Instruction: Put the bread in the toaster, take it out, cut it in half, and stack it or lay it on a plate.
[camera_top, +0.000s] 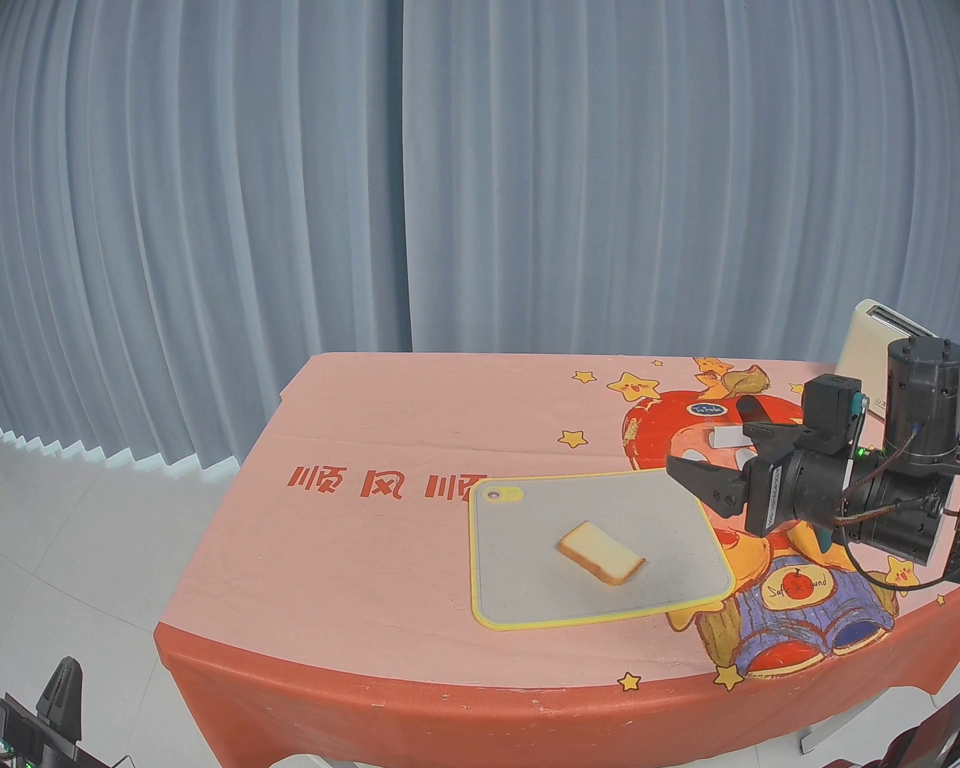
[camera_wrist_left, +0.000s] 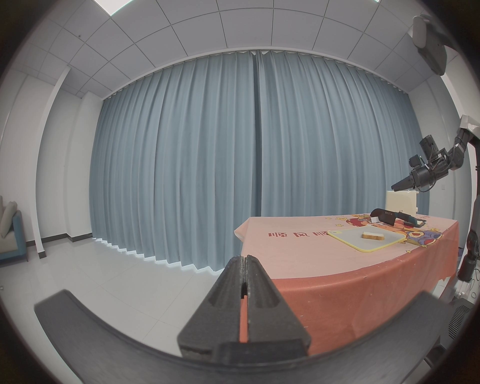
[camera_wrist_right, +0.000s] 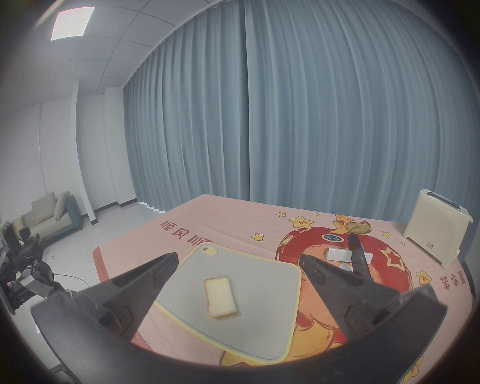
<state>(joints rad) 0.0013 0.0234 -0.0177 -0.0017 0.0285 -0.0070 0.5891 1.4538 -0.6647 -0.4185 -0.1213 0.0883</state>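
Pale rectangular bread slice (camera_top: 601, 553), flat on grey yellow-rimmed cutting board (camera_top: 520, 590): lies left of and below right gripper (camera_top: 712, 440) (the nearer arm); fingers (camera_wrist_right: 140, 287) wide apart, empty.

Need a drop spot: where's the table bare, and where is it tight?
Bare: tablecloth left of the cutting board out to the table edge, and the strip behind the board. Board is free around the bread. Tight: right side, with the open right hand, knife and toaster.
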